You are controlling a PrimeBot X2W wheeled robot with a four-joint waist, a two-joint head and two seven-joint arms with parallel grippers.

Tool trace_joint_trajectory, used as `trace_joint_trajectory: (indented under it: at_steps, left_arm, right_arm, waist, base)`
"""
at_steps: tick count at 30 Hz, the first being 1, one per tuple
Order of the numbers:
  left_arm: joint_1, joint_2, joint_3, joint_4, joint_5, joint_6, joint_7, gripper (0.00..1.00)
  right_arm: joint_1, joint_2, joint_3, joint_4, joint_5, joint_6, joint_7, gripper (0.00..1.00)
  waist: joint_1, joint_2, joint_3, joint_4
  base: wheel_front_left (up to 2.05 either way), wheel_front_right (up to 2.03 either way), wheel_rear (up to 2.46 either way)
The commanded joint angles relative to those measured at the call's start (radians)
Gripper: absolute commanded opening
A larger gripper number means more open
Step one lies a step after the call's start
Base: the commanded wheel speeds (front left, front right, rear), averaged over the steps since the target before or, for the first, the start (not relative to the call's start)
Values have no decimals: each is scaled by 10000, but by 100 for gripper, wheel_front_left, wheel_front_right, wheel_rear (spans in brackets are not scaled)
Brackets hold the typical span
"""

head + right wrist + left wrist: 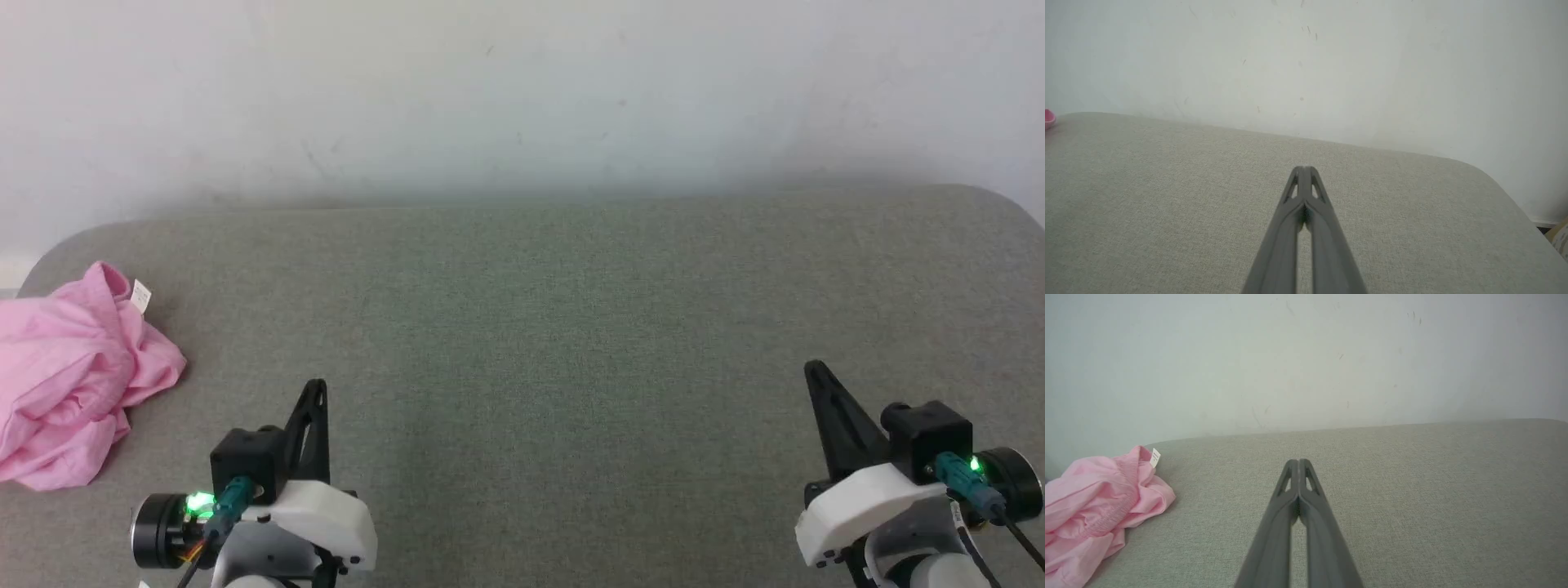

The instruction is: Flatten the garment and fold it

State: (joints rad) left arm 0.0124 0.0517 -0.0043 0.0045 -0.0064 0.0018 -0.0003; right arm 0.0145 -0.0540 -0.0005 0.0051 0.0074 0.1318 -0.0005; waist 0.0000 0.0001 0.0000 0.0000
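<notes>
Barely at the starting line: crumpled garment (69,376) heaped on the table (531,327), well left of the left end effector (317,385), untouched. Clenched empty, likewise the right end effector (812,367). Flattening, folding all ahead.

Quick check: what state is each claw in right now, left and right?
Left claw: closed, holding nothing; the garment lies crumpled off to its side, apart from it.
Right claw: closed, holding nothing.

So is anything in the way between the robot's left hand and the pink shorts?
Nothing visible. Bare grey woven cushion lies between the shut left hand and the crumpled light pink shorts of thin fabric.
</notes>
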Motion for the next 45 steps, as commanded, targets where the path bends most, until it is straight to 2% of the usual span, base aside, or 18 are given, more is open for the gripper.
trace_joint_trajectory:
  at_steps: [1,35,36,45]
  left_arm:
    - [-124,-15,43,-45,64,-18,3,0]
    - [-124,-15,43,-45,64,-18,3,0]
    - [0,0,0,0,0,0,0,100]
    - [1,-1,-27,102,-71,-9,-107,100]
  right_arm:
    - [-145,38,5,-51,-74,-11,5,0]
    - [-145,38,5,-51,-74,-11,5,0]
    - [0,0,0,0,0,0,0,100]
    - [8,-6,-69,76,61,0,-107,100]
  waist:
    - [0,-1,0,0]
    - [0,-1,0,0]
    - [0,-2,0,0]
    - [0,-1,5,0]
  base:
    - [0,0,0]
    - [0,0,0]
    - [0,0,0]
    - [0,0,0]
